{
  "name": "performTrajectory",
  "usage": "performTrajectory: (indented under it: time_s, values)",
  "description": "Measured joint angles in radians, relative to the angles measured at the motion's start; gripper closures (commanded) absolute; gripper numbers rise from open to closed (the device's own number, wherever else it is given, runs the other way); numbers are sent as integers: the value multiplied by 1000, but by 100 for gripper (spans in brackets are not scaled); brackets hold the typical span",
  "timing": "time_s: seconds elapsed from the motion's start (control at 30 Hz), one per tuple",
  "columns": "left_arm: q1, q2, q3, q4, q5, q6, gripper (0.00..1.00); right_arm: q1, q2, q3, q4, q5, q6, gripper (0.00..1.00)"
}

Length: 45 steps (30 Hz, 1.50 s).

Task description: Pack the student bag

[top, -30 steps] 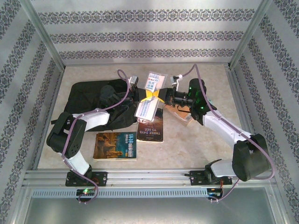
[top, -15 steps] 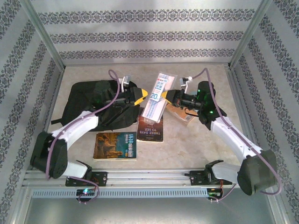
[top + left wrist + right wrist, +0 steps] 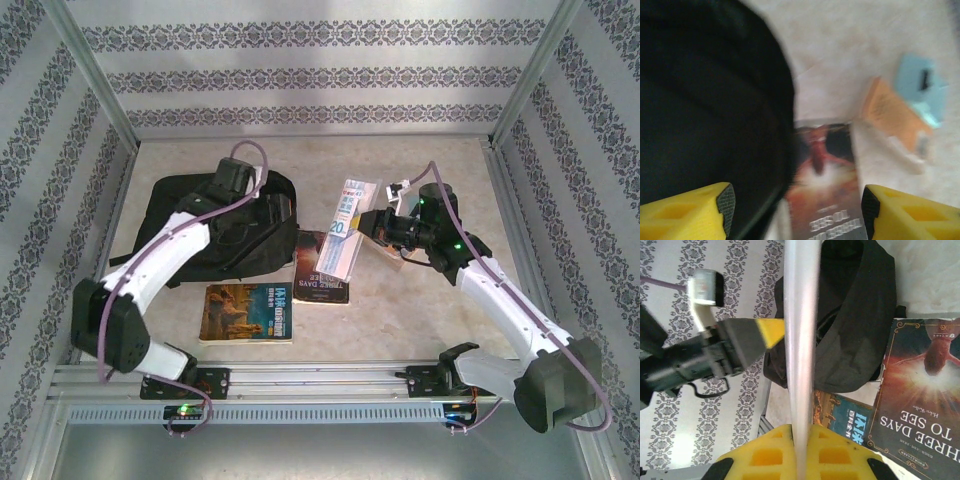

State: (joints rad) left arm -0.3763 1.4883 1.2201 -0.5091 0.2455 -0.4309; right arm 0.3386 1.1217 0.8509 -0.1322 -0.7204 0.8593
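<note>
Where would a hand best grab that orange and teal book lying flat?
Probably its near long edge, coming from the front: the flat orange and teal book has the black fabric backpack just behind it and the dark book beside its right edge, while its near edge faces bare table.

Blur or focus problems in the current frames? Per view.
Left wrist: whole frame soft; the large black fabric backpack and the dark-covered book are smeared, its title barely legible. Right wrist: the thin white-and-blue ruler packet clamped edge-on in the right end effector is a defocused strip, while the book title behind is crisp. Top external: sharp, evenly lit, no glare.
</note>
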Motion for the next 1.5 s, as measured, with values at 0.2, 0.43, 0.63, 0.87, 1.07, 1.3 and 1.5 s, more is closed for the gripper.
performTrajectory:
  time_s: [0.2, 0.43, 0.63, 0.87, 1.07, 1.3, 1.5]
  values:
    - [-3, 86, 2, -32, -39, 45, 35, 0, 31, 0, -16, -2, -26, 100]
    - [-3, 154, 51, -30, -47, 71, 55, 0, 68, -18, 2, -10, -26, 100]
    - [-3, 193, 70, -25, -60, 96, 92, 1, 106, -23, 10, -24, -29, 100]
    - [-3, 131, 53, -19, -68, 102, 100, 18, 143, 21, 8, -17, -29, 100]
    - [-3, -89, 25, -19, -68, 75, 100, 64, 224, 138, 32, 23, -1, 100]
    - [-2, -314, -22, -24, -11, 18, 100, 132, 433, 296, 72, 104, 125, 100]
    - [-2, -377, -84, -43, 103, -26, 96, 176, 607, 389, 139, 114, 266, 100]
